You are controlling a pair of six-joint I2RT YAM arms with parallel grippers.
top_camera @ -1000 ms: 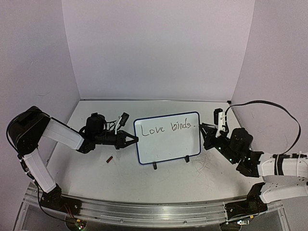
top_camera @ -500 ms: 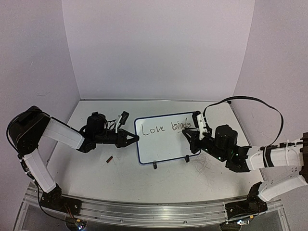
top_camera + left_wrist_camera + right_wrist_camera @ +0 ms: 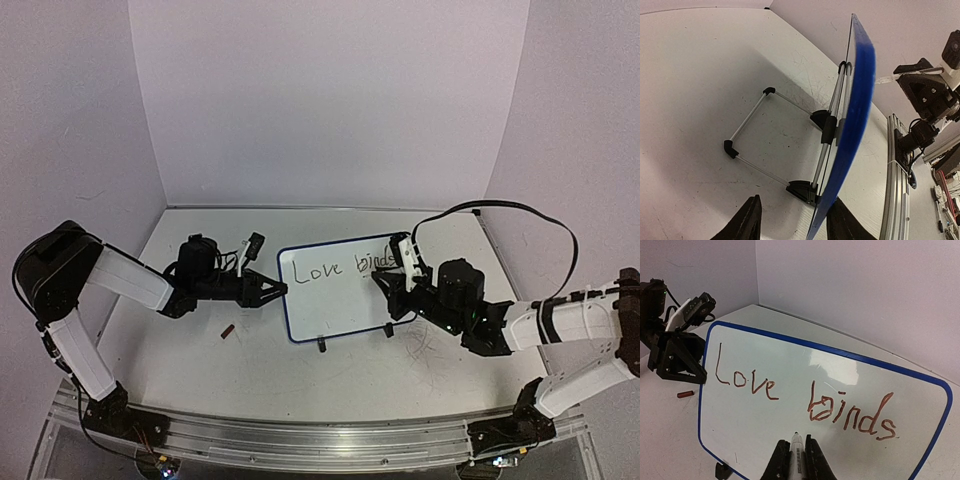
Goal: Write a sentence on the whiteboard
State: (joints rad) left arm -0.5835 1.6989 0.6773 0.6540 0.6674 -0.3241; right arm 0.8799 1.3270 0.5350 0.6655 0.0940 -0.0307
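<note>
Pale lilac walls close in a scuffed white table [image 3: 300, 380]; on it the whiteboard [image 3: 345, 305] stands propped on its wire stand. At the board's left the left gripper [image 3: 272, 291] straddles the blue rim, fingers parted, so nothing is clamped; at the board's right the right gripper [image 3: 796, 442] is clenched on a marker [image 3: 796, 452], tip by the lower face. The risk, I judge: pen pressure could rock or slide the unbraced board, dragging a stroke. The sentence [image 3: 812, 407] reads "Love binds" in thin reddish strokes — one line, bare white beneath.
</note>
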